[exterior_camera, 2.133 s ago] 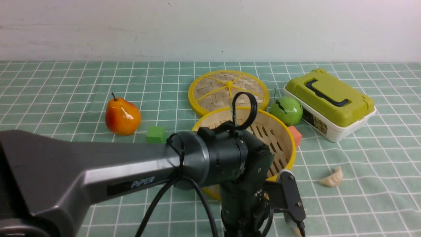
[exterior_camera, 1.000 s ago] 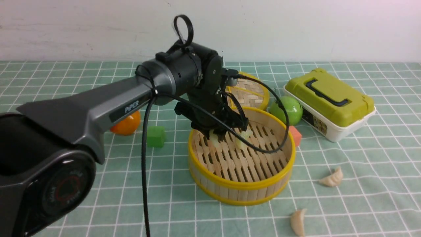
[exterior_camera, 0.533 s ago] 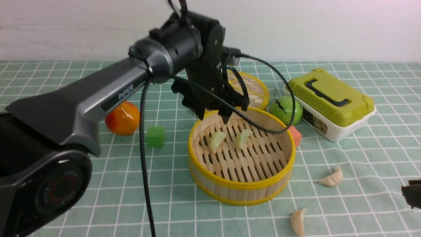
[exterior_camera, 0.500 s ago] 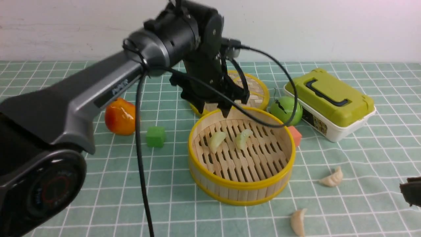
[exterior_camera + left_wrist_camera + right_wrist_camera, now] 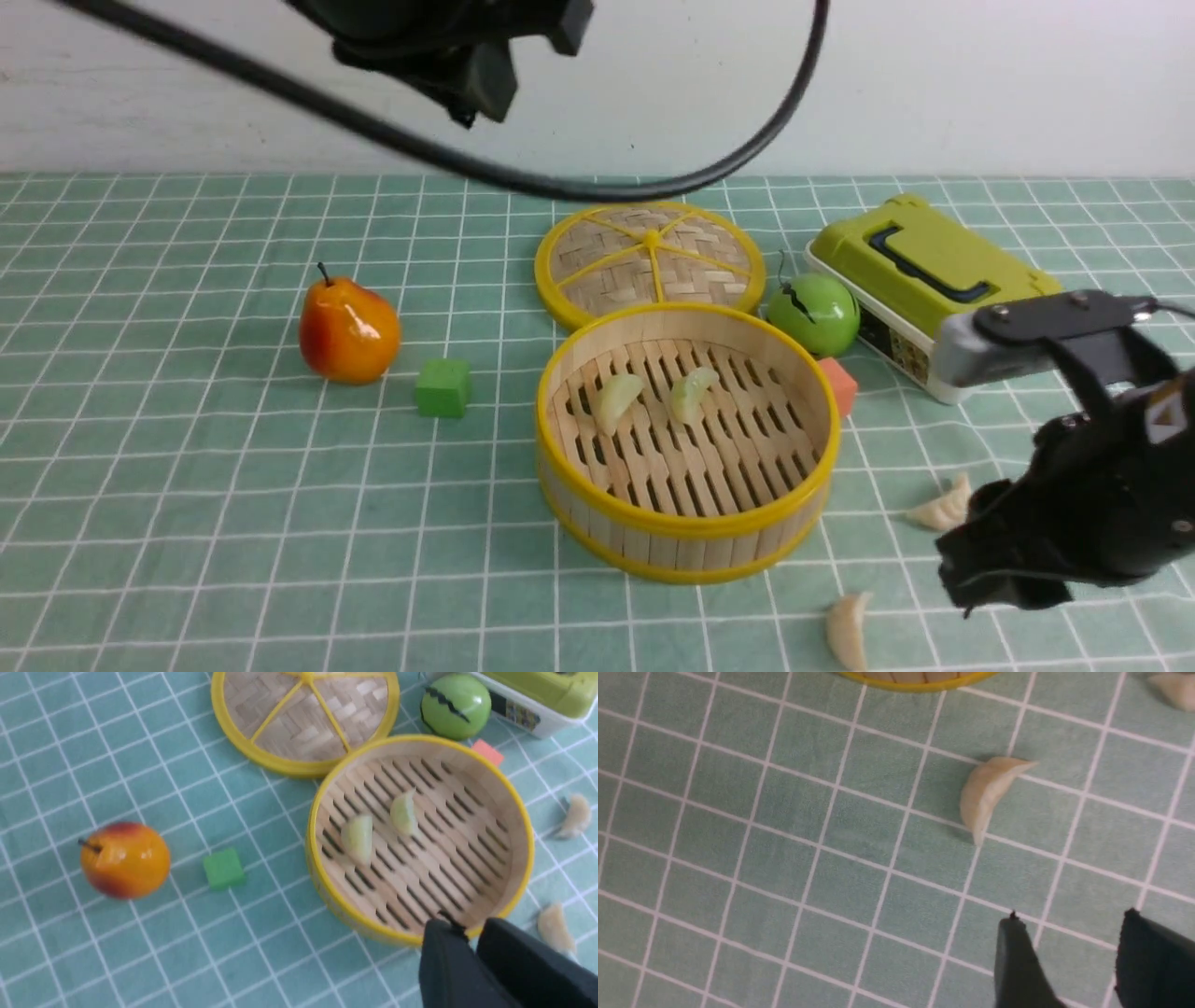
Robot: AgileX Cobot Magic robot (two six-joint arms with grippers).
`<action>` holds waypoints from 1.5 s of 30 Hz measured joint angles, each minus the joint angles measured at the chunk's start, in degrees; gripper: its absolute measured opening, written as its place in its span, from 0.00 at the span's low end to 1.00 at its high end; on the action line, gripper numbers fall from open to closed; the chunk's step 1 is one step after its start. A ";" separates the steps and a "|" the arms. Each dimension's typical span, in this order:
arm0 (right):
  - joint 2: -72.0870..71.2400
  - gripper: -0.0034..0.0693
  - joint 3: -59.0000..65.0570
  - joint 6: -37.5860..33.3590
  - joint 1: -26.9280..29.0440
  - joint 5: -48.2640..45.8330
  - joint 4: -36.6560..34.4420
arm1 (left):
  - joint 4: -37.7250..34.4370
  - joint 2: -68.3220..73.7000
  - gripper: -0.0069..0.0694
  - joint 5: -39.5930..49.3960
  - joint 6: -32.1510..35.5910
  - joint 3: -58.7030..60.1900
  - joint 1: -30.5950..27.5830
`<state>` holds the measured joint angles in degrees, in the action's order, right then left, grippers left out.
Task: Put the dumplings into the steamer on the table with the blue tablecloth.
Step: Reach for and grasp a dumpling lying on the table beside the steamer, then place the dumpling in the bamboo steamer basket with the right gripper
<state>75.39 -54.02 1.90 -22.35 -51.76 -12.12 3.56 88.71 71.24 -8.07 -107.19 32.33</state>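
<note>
The steamer (image 5: 686,551) stands mid-table on the blue tablecloth (image 5: 187,467). Two greenish dumplings (image 5: 616,399) (image 5: 693,392) lie on its slats, also in the left wrist view (image 5: 357,833) (image 5: 404,814). Two cream dumplings rest on the cloth to its right (image 5: 943,509) (image 5: 848,630). My left gripper (image 5: 467,926) is raised high above the steamer's near rim (image 5: 373,924), shut and empty. My right gripper (image 5: 1071,919) hovers open over the cloth, a short way from one cream dumpling (image 5: 987,793); another shows at the frame corner (image 5: 1174,690).
The woven lid (image 5: 649,257) lies behind the steamer. A pear (image 5: 347,329) and green cube (image 5: 442,386) sit to its left. A green apple (image 5: 812,313), an orange cube (image 5: 838,385) and a green-lidded box (image 5: 934,280) stand to its right.
My left gripper released a dumpling into the steamer, rose up and away, and closed. My right arm came in from the right over the loose dumplings and its jaws opened.
</note>
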 joint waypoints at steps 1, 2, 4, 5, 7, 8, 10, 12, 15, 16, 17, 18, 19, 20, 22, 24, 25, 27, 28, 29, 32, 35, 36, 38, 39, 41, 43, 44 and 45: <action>1.62 0.56 0.00 0.07 0.00 0.95 -0.55 | -0.22 -3.07 0.12 0.00 -0.15 3.20 0.00; 3.64 0.61 0.00 0.07 0.00 2.22 -0.95 | -0.47 -6.09 0.08 0.00 -0.22 7.29 0.00; 6.81 0.67 0.00 0.11 0.00 4.32 -1.25 | -1.04 -10.81 0.07 0.00 -0.46 13.92 0.00; 8.80 0.70 -0.06 0.11 0.00 5.47 -1.45 | -1.37 -13.65 0.07 0.00 -0.53 18.03 0.00; 13.02 0.76 -0.19 0.11 0.00 7.49 -2.33 | -1.73 -18.99 0.07 -1.17 -0.66 26.69 0.00; 13.39 0.76 -0.26 0.11 0.00 7.62 -2.51 | -1.84 -19.97 0.07 -1.41 -0.66 27.44 0.00; 18.09 0.79 -0.37 0.18 0.00 9.34 -3.68 | -1.96 -25.74 0.07 -5.60 -0.86 36.67 0.00; 19.52 0.79 -0.37 0.23 0.00 10.04 -4.24 | -2.03 -27.99 0.07 -7.01 -0.86 40.02 0.00; 23.39 0.79 -0.37 0.30 0.00 12.35 -6.60 | -2.39 -33.61 0.07 -9.08 -0.86 47.37 0.00; 23.55 0.79 -0.37 0.30 0.00 12.48 -6.89 | -2.43 -34.24 0.07 -9.18 -0.86 48.15 0.00; 24.45 0.79 -0.52 0.34 0.00 13.03 -7.57 | -2.57 -36.73 0.07 -9.74 -0.86 51.03 0.00; 24.67 0.78 -0.64 0.34 0.00 13.47 -8.14 | -2.59 -38.20 0.07 -9.81 -0.86 52.91 0.00; 24.67 0.78 -0.64 0.34 0.00 13.51 -8.23 | -2.59 -38.49 0.07 -9.86 -0.86 52.91 0.00; 24.82 0.75 -0.78 0.34 0.00 13.89 -8.47 | -2.59 -40.50 0.07 -9.92 -0.86 55.03 0.00; 24.99 0.67 -0.90 0.34 0.00 14.23 -8.53 | -2.59 -43.46 0.07 -10.21 -0.86 57.09 0.00; 25.11 0.56 -0.90 0.59 0.00 14.68 -8.33 | -2.59 -45.31 0.07 -10.21 -0.92 58.27 0.00; 25.17 0.47 -0.90 0.69 0.00 15.13 -8.33 | -2.59 -46.54 0.07 -10.22 -0.92 58.74 0.00; 25.28 0.33 -0.90 0.72 -0.03 15.32 -8.39 | -2.59 -48.22 0.07 -10.17 -0.97 59.00 0.00; 25.28 0.30 -0.90 0.72 -0.03 15.32 -8.39 | -2.59 -48.80 0.07 -10.12 -0.97 59.06 0.00; 25.28 0.30 -0.90 0.72 -0.03 15.19 -8.39 | -2.59 -49.08 0.07 -10.12 -0.97 59.06 0.00; 25.09 0.31 -1.46 0.72 -0.03 13.88 -7.71 | -2.59 -51.08 0.07 -9.35 -0.97 59.06 0.00; 23.01 0.31 -5.38 0.66 -0.23 7.18 -5.67 | -2.59 -53.07 0.07 -7.64 -1.03 59.06 0.00; 22.38 0.31 -6.57 0.50 -0.39 5.64 -5.32 | -2.59 -53.49 0.07 -7.23 -1.03 59.06 0.00; 20.78 0.31 -10.87 0.11 -1.24 3.12 -4.99 | -2.59 -54.37 0.07 -6.65 -1.03 59.06 0.00; 20.29 0.31 -12.96 -0.10 -1.87 2.02 -4.84 | -2.59 -54.65 0.07 -6.44 -1.03 59.06 0.00; 20.07 0.31 -18.14 -0.68 -4.14 1.38 -4.52 | -2.59 -54.90 0.07 -6.41 -1.03 59.06 0.00; 21.34 0.31 -22.23 -1.06 -6.70 1.51 -3.85 | -2.59 -54.90 0.07 -6.65 -1.03 59.10 0.00; 22.32 0.31 -24.30 -1.19 -8.10 1.73 -3.63 | -2.59 -54.90 0.07 -6.84 -1.03 59.10 0.00; 23.90 0.31 -26.23 -1.19 -9.35 2.14 -3.14 | -2.59 -54.90 0.07 -7.04 -1.03 59.10 0.00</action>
<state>99.28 -80.25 0.71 -31.70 -49.62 -15.26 0.97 33.81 64.20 -9.09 -48.08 32.33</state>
